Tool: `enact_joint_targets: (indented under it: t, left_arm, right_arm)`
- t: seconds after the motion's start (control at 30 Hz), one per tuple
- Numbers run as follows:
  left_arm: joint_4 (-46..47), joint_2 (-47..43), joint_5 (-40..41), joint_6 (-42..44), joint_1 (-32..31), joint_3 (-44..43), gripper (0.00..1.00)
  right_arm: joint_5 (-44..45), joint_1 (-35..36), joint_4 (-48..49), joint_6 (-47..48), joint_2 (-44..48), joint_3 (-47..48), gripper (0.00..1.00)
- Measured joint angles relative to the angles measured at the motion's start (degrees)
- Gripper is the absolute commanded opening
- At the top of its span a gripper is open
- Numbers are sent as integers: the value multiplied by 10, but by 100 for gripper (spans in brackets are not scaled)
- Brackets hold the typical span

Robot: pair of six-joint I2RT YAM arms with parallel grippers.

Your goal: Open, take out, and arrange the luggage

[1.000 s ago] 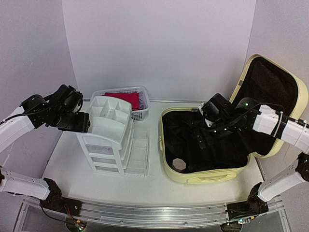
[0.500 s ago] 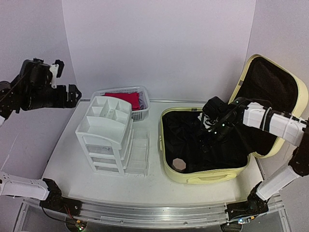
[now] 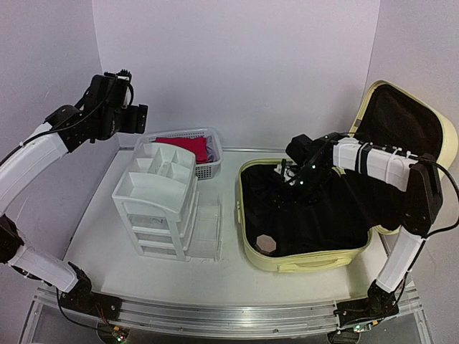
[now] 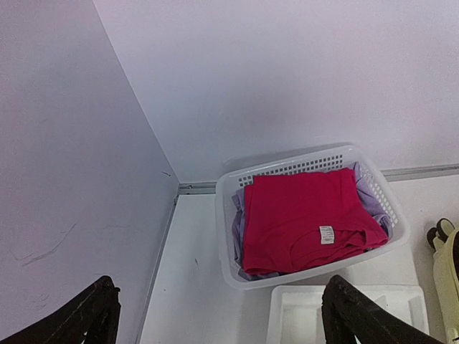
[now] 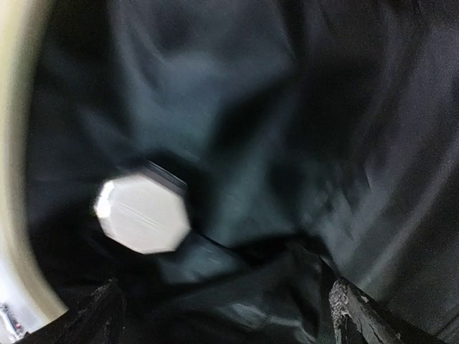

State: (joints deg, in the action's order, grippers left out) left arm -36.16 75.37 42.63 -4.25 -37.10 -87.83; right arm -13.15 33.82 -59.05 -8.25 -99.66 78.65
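White worktop's far-left corner now hosts the left gripper (image 3: 136,118), risen above the basket (image 3: 208,170), fingers wide, empty; right gripper (image 3: 288,173), likewise spread, searches the open luggage (image 3: 308,259).

No writing, brand or number can be read in any view. The only label is a small white tag (image 4: 326,234) on the folded red garment (image 4: 294,208) in the white mesh basket (image 4: 301,166). Its print is too small to make out.

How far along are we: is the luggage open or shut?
Open. The luggage has its lid leaning back, black lining bared.
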Motion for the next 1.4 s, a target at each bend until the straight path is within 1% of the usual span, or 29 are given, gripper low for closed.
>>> enact_joint_targets:
  t: [0.07,0.17,0.27,0.43,0.6,0.73,0.9,0.97,1.13,1.4]
  left_arm:
    - [-6,17,2,2,1,-7,99]
    - [-13,29,7,15,3,-33,98]
    - [-13,30,15,26,9,-62,98]
    - [-15,31,26,42,13,-87,98]
    - [-33,31,25,48,13,-87,98]
    - [-45,31,24,48,13,-87,97]
    - [-49,27,21,40,13,-87,96]
    - [-49,21,20,35,13,-87,96]
    - [-50,2,20,23,13,-87,95]
    - [-61,-33,19,0,13,-72,95]
  right_arm:
    - [-24,3,-6,3,-18,43,97]
    - [-61,8,-4,8,-50,78,94]
    - [-94,19,-5,8,-90,86,95]
    - [-114,46,-6,7,-140,83,94]
    - [-115,64,-1,5,-144,63,92]
    - [-107,68,12,5,-144,32,94]
    - [-95,74,35,8,-144,13,94]
    - [-90,77,44,10,-144,10,93]
    - [-76,77,61,11,-144,8,84]
    - [-68,82,86,9,-144,-8,83]
